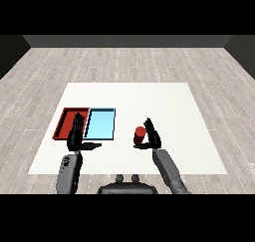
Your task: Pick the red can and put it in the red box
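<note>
Head view looks down across the white table (164,96), whose far half and right side lie bare, with wide room between the trays and the right edge. Along the near edge both grey forearms come in from the lower corners. On the right, the right hand (151,135) is raised just above the table near the middle, its fingers and thumb open beside the red can (140,134), which stands upright at the hand's left side; whether the can rests on the table or is lifted cannot be told. At the left, the left hand (75,134) stands upright with straight fingers and the thumb stretched out to the right, holding nothing; it overlaps the near edge of the red tray (66,117). Just beside that tray, on its right and touching it, lies the light blue tray (101,124). This blue tray sits between the can and the red tray, and the left hand's thumb reaches along its near left corner.
</note>
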You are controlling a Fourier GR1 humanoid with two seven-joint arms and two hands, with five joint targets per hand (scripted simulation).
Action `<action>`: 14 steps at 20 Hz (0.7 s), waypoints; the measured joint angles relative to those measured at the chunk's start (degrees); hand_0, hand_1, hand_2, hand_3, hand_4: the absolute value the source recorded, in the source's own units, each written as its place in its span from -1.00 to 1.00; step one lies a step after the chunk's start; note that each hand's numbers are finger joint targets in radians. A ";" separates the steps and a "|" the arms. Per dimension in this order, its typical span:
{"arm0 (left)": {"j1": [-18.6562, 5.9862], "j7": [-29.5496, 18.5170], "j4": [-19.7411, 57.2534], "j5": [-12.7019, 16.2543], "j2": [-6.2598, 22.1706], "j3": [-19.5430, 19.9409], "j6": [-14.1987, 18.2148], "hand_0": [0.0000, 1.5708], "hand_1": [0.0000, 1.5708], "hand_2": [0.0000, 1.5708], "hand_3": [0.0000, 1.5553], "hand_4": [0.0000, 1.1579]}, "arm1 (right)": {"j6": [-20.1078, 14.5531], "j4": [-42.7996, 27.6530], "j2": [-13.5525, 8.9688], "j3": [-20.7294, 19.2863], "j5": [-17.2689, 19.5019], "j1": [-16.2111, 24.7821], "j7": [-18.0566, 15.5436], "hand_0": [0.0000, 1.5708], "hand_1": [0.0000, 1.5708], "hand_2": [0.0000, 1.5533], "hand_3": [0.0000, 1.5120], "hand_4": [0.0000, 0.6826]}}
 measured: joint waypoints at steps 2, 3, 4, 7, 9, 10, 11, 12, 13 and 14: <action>-0.20 0.91 -0.70 0.00 0.01 -0.14 0.24 -1.00 -1.00 -1.00 -1.00 -1.00 | -0.88 1.65 0.04 1.28 -1.03 -1.15 -1.25 -1.00 -1.00 -1.00 -1.00 -1.00; -0.92 1.92 -1.17 -0.46 -0.49 -0.65 1.12 -1.00 -1.00 -1.00 -1.00 -1.00 | -0.24 1.56 0.05 1.00 -1.02 -1.06 -0.97 -1.00 -1.00 -1.00 -1.00 -1.00; -0.34 1.62 -1.28 -0.83 -0.94 -1.37 1.36 -1.00 -1.00 -1.00 -1.00 -1.00 | -0.83 1.55 0.06 1.88 -1.92 -1.51 -0.79 -1.00 -1.00 -1.00 -1.00 -1.00; -1.04 1.18 0.03 -0.32 -0.51 -0.76 0.81 -1.00 -1.00 -1.00 -1.00 -1.00 | -2.25 2.20 0.08 3.79 -3.71 -2.97 -0.64 -1.00 -1.00 -1.00 -1.00 -1.00; -1.00 1.46 -0.29 -0.03 0.09 -0.39 0.31 -1.00 -1.00 -1.00 -1.00 -1.00 | -2.19 4.37 0.08 4.82 -4.76 -4.06 -1.92 -1.00 -1.00 -1.00 -1.00 -1.00; -1.22 0.95 0.36 0.16 0.39 0.01 -0.02 -1.00 -1.00 -1.00 -1.00 -1.00 | -1.98 4.36 0.08 5.05 -5.06 -3.70 -2.23 -1.00 -1.00 -1.00 -1.00 -1.00; -0.60 1.62 -0.76 0.53 0.72 0.17 -0.37 -1.00 -1.00 -1.00 -1.00 -1.00 | -1.50 4.30 0.08 4.95 -5.07 -3.45 -2.29 -1.00 -1.00 -1.00 -1.00 -1.00; -0.50 1.46 -0.49 0.43 0.67 0.18 -0.32 -1.00 -1.00 -1.00 -1.00 -1.00 | -2.22 3.47 0.08 5.38 -5.42 -3.85 -1.22 -1.00 -1.00 -1.00 -1.00 -1.00; -0.65 1.56 -0.45 0.37 0.62 0.12 -0.26 -1.00 -1.00 -1.00 -1.00 -1.00 | -2.78 3.87 0.09 5.87 -5.91 -4.32 -1.35 -1.00 -1.00 -1.00 -1.00 -1.00; -0.56 1.69 -0.74 0.20 0.47 0.02 0.03 -1.00 -1.00 -1.00 -1.00 -1.00 | -2.43 3.95 0.09 5.73 -5.73 -4.12 -1.39 -1.00 -1.00 -1.00 -1.00 -1.00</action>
